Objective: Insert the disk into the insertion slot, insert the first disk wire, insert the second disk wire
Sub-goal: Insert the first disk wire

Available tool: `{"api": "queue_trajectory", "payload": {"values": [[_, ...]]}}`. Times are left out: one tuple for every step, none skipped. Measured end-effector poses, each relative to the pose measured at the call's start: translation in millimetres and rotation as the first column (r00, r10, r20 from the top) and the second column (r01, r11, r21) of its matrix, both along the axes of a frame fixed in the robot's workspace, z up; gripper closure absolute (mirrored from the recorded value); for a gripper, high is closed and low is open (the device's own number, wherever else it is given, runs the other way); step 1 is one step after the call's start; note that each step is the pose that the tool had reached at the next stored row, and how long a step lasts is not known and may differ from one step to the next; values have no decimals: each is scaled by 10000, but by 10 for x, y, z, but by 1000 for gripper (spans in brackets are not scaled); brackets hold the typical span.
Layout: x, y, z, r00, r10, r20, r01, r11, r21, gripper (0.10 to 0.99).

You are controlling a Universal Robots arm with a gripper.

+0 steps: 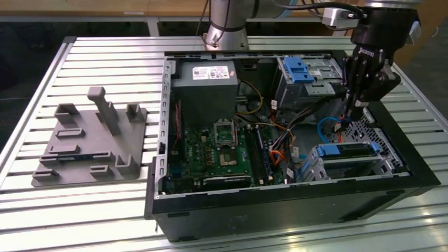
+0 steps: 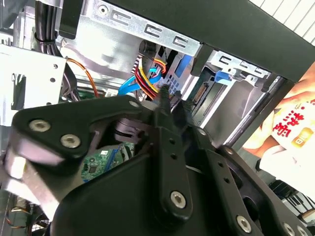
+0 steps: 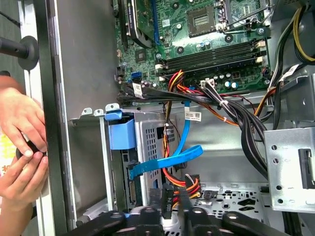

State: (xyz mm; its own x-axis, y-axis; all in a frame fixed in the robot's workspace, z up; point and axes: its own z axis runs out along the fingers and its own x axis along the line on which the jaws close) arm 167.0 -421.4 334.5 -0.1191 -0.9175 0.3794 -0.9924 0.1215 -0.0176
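Silver slatted table [image 1: 91, 220], pincer [image 1: 352, 116] in case [image 1: 280, 215]

The arm [image 1: 227, 21] rises from its base and its wrist points downward. The black pincer [image 1: 355, 111] hangs nearly vertical, fingers pinched on a black wire plug [image 3: 167, 200].

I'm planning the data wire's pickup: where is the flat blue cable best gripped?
Probably the flat blue cable at its end beside the drive cage, pinched across its broad faces, entering through the open side of the case: the ribbon is thin, and its middle loops loosely.
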Motion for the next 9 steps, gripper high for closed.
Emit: {"api": "queue_trajectory", "payload": {"values": [[0,0,0,10000,2,0,-2,10000,-1,792],[0,0,-2,10000,9,-3,-9,10000,-15,867],[0,0,-3,10000,9,-5,-9,10000,-25,867],[0,1,-3,10000,9,-8,-9,10000,-44,867],[0,1,-2,10000,9,-10,-9,10000,-68,867],[0,1,-2,10000,9,-11,-9,10000,-92,867],[0,2,-2,10000,10,-12,-10,9999,-110,867],[0,2,-2,10000,9,-12,-9,9999,-130,867],[0,2,-2,10000,9,-12,-9,9999,-153,867]]}}
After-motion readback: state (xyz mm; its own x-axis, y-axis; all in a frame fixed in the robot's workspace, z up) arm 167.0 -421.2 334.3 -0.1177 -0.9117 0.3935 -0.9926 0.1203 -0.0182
